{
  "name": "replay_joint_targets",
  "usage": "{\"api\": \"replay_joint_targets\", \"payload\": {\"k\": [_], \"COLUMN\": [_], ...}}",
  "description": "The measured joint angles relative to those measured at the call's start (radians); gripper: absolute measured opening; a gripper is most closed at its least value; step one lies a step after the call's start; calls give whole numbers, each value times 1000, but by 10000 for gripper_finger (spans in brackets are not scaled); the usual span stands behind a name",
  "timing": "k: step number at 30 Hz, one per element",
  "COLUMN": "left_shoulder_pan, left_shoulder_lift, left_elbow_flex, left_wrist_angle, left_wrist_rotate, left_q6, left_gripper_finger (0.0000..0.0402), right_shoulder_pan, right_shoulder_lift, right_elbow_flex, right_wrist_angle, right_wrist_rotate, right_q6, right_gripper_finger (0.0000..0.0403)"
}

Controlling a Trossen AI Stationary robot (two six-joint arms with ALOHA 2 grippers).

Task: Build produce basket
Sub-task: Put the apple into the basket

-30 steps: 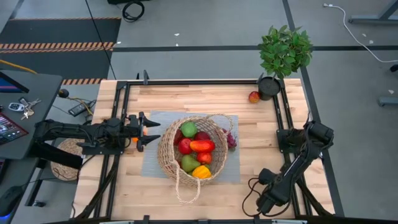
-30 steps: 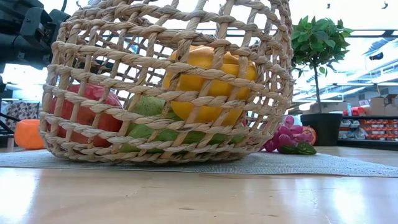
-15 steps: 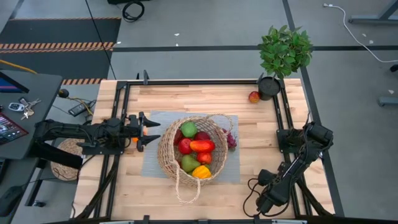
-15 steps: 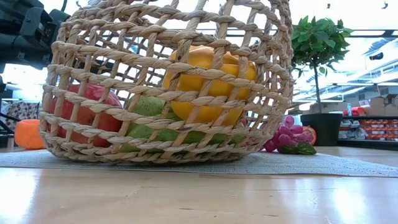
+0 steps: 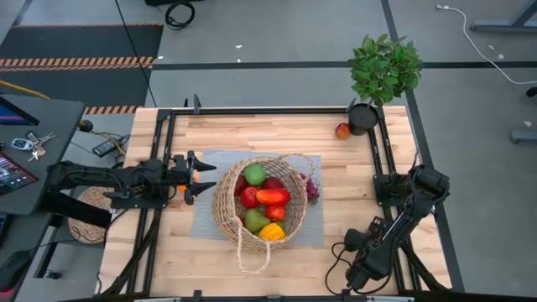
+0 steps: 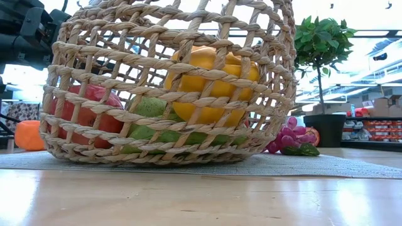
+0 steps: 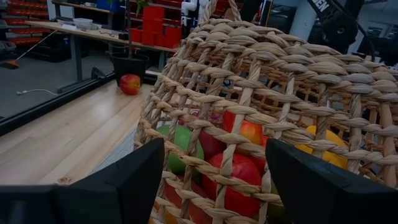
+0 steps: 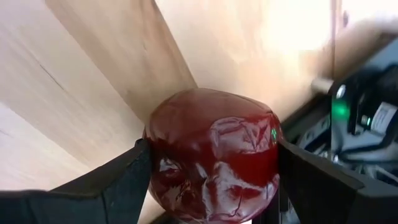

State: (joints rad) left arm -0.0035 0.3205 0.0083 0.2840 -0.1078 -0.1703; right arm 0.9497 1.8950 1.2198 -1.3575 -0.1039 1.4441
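Note:
The wicker basket [image 5: 256, 201] stands on a grey mat [image 5: 205, 222] at mid-table. It holds red, green, orange and yellow produce [image 5: 267, 198], which also shows through the weave [image 6: 210, 75]. Purple grapes [image 5: 312, 189] lie on the mat by its right side. A small orange piece [image 5: 181, 187] lies at its left. A red apple [image 5: 342, 131] sits by the plant pot. My left gripper [image 5: 201, 176] stands open and level, just left of the basket wall [image 7: 249, 112]. My right arm [image 5: 390, 235] reaches down at the near right corner, its gripper [image 8: 211, 186] shut on a dark red fruit [image 8: 214, 149]. My right gripper pinches the dark red fruit between its two fingers, one finger [image 8: 118, 183] on each of two opposite sides [image 8: 158, 168]. The fingers slant steeply down from above over the wooden table top. Whether the fruit still rests on the wood, I cannot tell.
A leafy potted plant [image 5: 384, 71] stands at the far right corner. A black frame [image 5: 277, 111] runs round the table; part of it, with a green light [image 8: 339, 109], is close beside the held fruit. Cables [image 5: 342, 264] lie near the right arm.
My right arm's wrist has turned a little in place at the near right corner. The basket and the loose produce have not moved.

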Motion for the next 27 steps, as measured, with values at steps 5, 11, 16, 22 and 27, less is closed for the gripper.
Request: {"api": "replay_joint_targets", "payload": {"k": [5,11,16,22,27], "left_shoulder_pan": [0,0,0,0,0], "left_shoulder_lift": [0,0,0,0,0], "left_elbow_flex": [0,0,0,0,0], "left_wrist_angle": [0,0,0,0,0], "left_wrist_rotate": [0,0,0,0,0], "left_q6": [0,0,-1,0,0], "left_gripper_finger": [286,286,286,286,286], "right_shoulder_pan": [0,2,2,0,-1], "right_shoulder_lift": [-21,-23,-23,-23,-29], "right_elbow_flex": [32,87,150,265,351], "right_wrist_angle": [-12,-74,-110,-193,-212], "right_wrist_rotate": [107,237,366,500,587], "right_q6": [-12,-32,-82,-139,-206], "right_gripper_finger": [328,327,327,327,327]}}
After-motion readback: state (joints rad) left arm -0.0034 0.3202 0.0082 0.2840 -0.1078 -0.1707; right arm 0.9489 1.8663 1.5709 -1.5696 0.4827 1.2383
